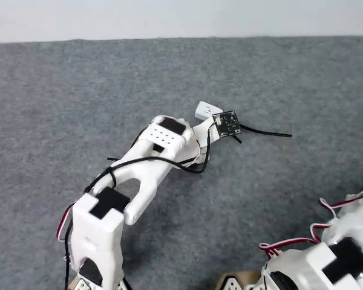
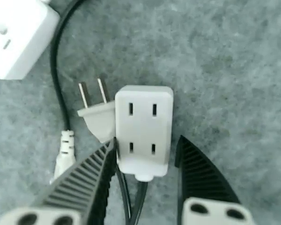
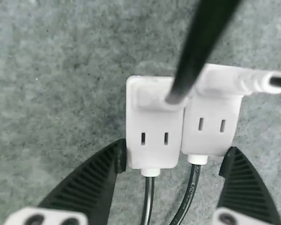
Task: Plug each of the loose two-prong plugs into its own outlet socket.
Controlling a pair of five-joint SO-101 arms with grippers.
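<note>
Now, left claw: apart, its two black ribbed fingers straddling the four-slot outlet block. One finger touches a corner of the block and the other stands just clear of its side.
Four-slot outlet block: white, lying flat on the grey tabletop. Both pairs of slots face up and are bare, and dark cords leave the end nearest the claw.
Loose plug: white, with two metal prongs pointing away from the claw. It lies on the tabletop against the long side of the four-slot outlet block, in no socket.
Black cable: curves past the loose plug to a white ribbed sleeve just beside one finger.
Corner outlet: another white socket face, well apart from the block and cut by the frame edge.
Right claw: apart, one finger on each outer side of two white blocks that lie side by side and touch.
Black-cord block: a white plug body sits over the slots farther from the claw, and its thick black cord rises toward the camera. The nearer pair of slots is bare.
Other block: a seated white plug covers its far slots, with its sleeve running off sideways. The nearer slots are bare.
High view: the left arm stretches from the lower left of the frame to the centre, with a white outlet just past its wrist at upper centre. The right arm sits in the lower right corner.
</note>
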